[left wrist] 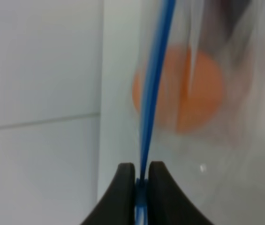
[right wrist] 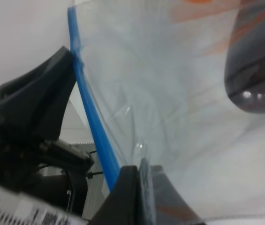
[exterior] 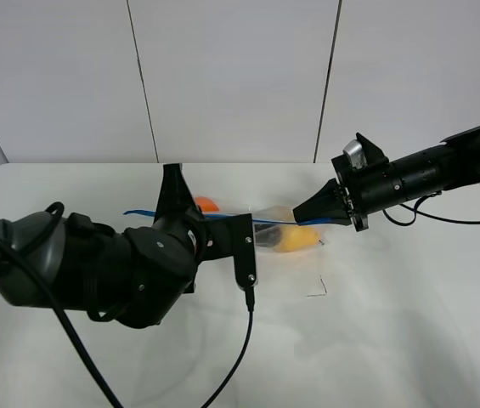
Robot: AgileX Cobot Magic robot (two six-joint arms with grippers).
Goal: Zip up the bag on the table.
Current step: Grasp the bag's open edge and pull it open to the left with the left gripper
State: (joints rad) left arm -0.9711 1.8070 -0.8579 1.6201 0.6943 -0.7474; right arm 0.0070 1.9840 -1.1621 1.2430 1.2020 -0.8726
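The clear crinkly bag hangs stretched between my two grippers above the white table. Its blue zip strip runs across from left to right. An orange fruit and a yellow one show through the plastic. My left gripper is shut on the strip near its left end; the left wrist view shows the gripper pinching the blue strip, with the orange fruit blurred behind. My right gripper is shut on the bag's top edge by the strip, seen close as gripper. A dark purple fruit sits inside.
A black cable trails from the left arm over the table's front. A small dark mark lies on the tabletop below the bag. A pale panelled wall stands behind the table.
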